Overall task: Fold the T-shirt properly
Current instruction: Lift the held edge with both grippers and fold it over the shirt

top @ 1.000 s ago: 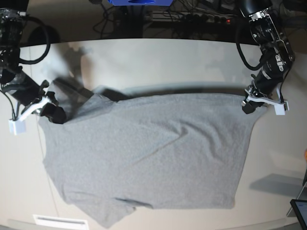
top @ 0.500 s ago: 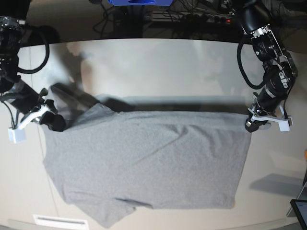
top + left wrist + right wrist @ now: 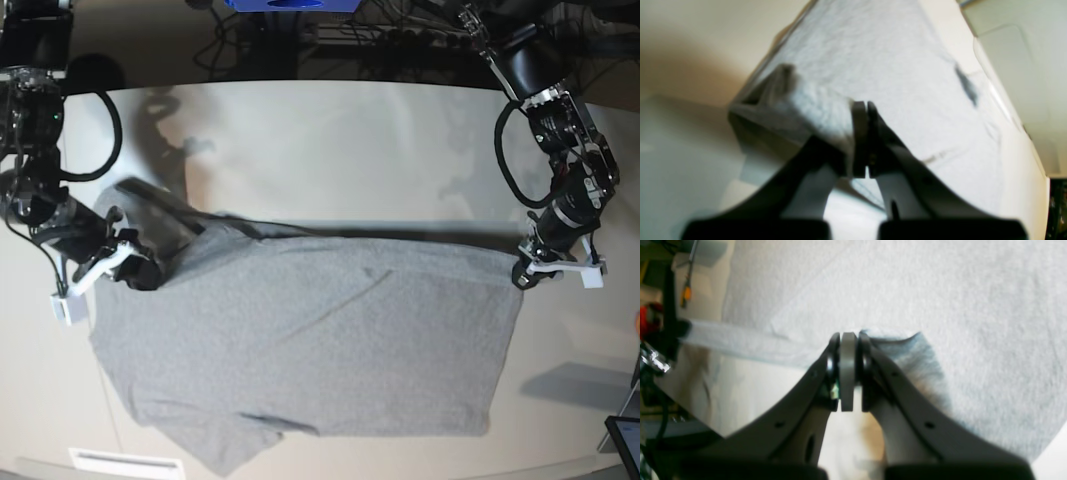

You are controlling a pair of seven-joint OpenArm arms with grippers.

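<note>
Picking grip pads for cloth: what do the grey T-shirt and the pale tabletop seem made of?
Grey short-sleeved T-shirt: soft matte knit, likely cotton; heathered flecks, limp drape, creases. Pale tabletop: smooth, hard, slightly glossy, perhaps laminate; it carries soft reflections.

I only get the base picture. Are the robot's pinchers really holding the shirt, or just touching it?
Observer: The left gripper is shut on the T-shirt, with grey cloth bunched beside its fingers.
Operator: And the other one?
Observer: The right gripper is shut too, with a fold of cloth pinched beside its tips.
Operator: Any writing on the shirt?
Observer: None shows in the wrist views, only plain grey fabric.
</note>
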